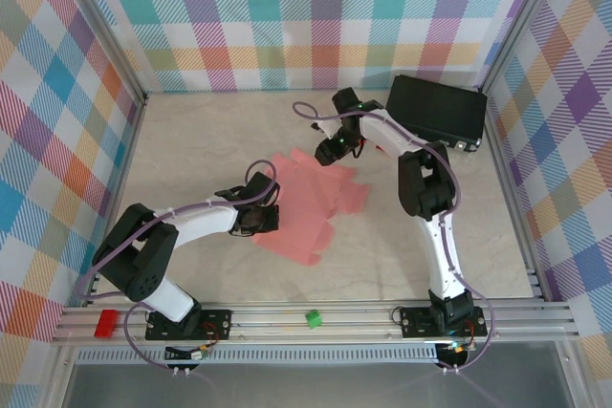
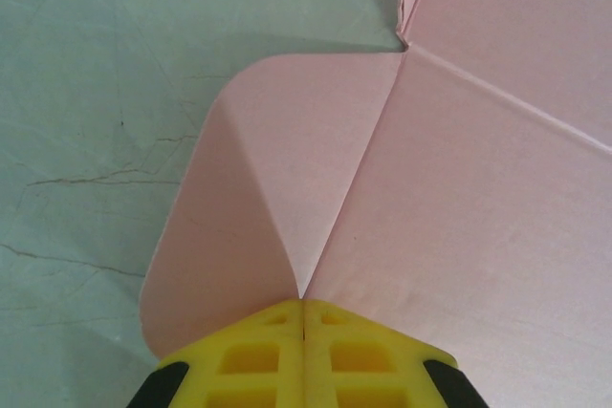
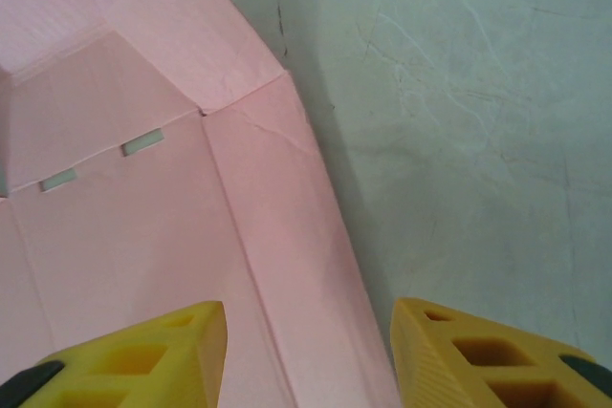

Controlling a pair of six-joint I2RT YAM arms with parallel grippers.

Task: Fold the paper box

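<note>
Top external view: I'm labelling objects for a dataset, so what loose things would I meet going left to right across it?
red block, paper box, black case; the green block is left out, since it overlaps the paper box's span.

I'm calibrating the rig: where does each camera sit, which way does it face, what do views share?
Top external: above and behind the robot, looking down on the table, paper box, left arm, right arm.
Left wrist: on the left arm, looking along its shut left tool at a pinched flap.
Right wrist: on the right arm, looking past its open right tool at the box's edge.
All share the paper box.
</note>
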